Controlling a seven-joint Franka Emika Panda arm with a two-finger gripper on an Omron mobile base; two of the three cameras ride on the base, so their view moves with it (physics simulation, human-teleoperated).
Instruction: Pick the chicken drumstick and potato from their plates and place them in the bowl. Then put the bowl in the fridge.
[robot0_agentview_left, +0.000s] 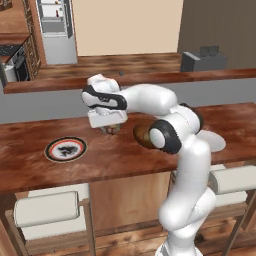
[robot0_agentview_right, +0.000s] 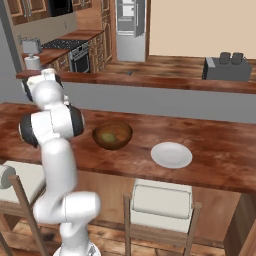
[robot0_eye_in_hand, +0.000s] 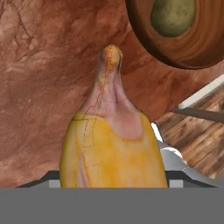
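Note:
My gripper (robot0_agentview_left: 109, 126) is shut on the chicken drumstick (robot0_eye_in_hand: 113, 144), a yellow-skinned piece with its bony end pointing away from the hand. It hangs just above the wooden counter, between the empty black-rimmed plate (robot0_agentview_left: 65, 149) on the left and the dark-brown bowl (robot0_agentview_right: 112, 135) on the right. The drumstick hides the fingertips in the hand view. The potato (robot0_agentview_right: 109, 136) lies inside the bowl (robot0_eye_in_hand: 197, 48), which is at that view's upper right. The plain white plate (robot0_agentview_right: 171, 154) sits empty further right. Far back stands the light-grey fridge (robot0_agentview_right: 131, 25) with its door open.
Cushioned stools (robot0_agentview_left: 45, 210) (robot0_agentview_right: 162, 200) stand along the counter's near edge. A raised ledge (robot0_agentview_right: 150, 82) runs behind the counter, with a grey toaster (robot0_agentview_right: 227, 65) beyond it. A stove (robot0_agentview_right: 80, 57) and a paper-towel roll (robot0_agentview_right: 32, 62) are at the far left.

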